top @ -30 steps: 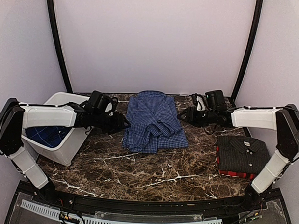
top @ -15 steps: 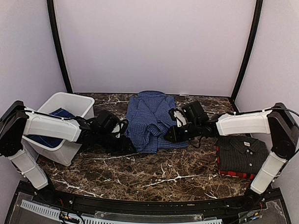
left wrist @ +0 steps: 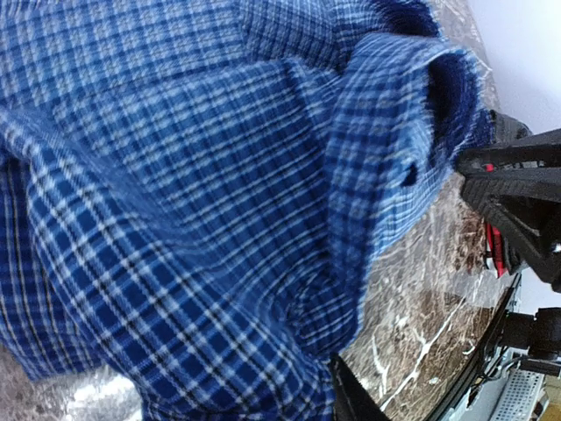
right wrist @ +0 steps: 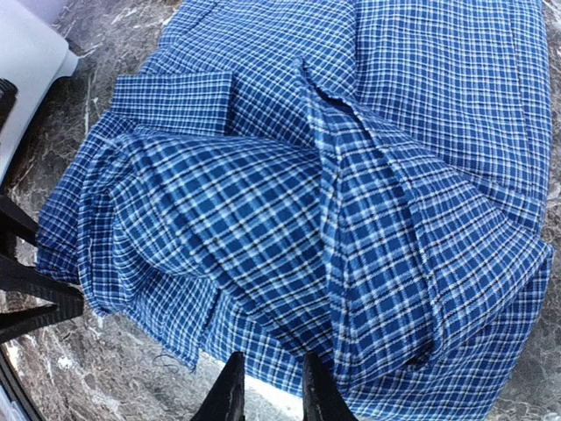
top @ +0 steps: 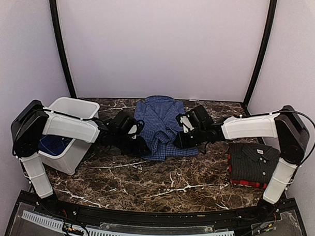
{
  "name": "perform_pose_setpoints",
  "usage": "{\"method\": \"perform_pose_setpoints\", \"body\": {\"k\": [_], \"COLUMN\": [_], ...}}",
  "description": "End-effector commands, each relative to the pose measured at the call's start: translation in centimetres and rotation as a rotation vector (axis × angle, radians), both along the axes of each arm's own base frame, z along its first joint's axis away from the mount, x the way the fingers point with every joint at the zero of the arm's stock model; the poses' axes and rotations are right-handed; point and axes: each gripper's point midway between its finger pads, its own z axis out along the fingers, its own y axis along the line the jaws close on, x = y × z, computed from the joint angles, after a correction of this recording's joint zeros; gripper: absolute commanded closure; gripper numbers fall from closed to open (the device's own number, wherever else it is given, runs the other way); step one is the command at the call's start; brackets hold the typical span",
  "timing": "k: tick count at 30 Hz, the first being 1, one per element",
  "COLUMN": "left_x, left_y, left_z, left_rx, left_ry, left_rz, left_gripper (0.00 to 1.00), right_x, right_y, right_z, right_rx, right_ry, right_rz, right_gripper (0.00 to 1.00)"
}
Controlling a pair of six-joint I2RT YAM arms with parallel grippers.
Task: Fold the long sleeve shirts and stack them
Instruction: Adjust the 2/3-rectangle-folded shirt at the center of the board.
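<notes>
blue check shirt (top: 165,126) bunched on counter (top: 145,179) | left pincer (top: 141,146) at its hem, grip unclear | right pincer (right wrist: 270,364) slightly parted, maybe pinching hem

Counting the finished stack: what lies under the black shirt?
A red-and-black plaid shirt, showing only as a strip along the near and left edges of the black shirt. Its remainder is covered, as is anything beneath.

Loose shirt (top: 165,126) at centre of table (top: 160,183), bin (top: 68,159) to its left, shirt stack (top: 254,162) to its right.
</notes>
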Motion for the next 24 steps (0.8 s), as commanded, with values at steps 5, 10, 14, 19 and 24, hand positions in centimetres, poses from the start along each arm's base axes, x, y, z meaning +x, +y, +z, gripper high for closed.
{"method": "perform_pose_setpoints", "body": {"k": [5,10,14,19,24], "left_x": [5.3,8.9,12.2,15.4,17.8], "left_y": [-0.1,1.1,1.6,1.3,1.4], "left_z": [3.8,4.6,5.7,6.1,5.8], "left_rx": [-0.055,-0.105,-0.163,-0.189,-0.204], "left_ry": [-0.086,-0.097,-0.110,-0.120,-0.121], "left_rz": [0.085,0.153,0.205,0.249,0.327], "left_gripper": [0.81,0.88,0.90,0.92,0.93], "right_x": [3.1,6.6,10.4,13.7,14.3], "right_y": [-1.1,-2.0,-2.9,-2.9,-2.7], "right_z": [0.6,1.3,2.2,4.0,7.8], "right_rx": [-0.106,-0.126,-0.117,-0.127,-0.103], "right_ry": [-0.082,-0.116,-0.142,-0.173,-0.227], "right_rz": [-0.079,-0.144,-0.199,-0.218,-0.226], "right_gripper": [0.79,0.79,0.79,0.77,0.71]}}
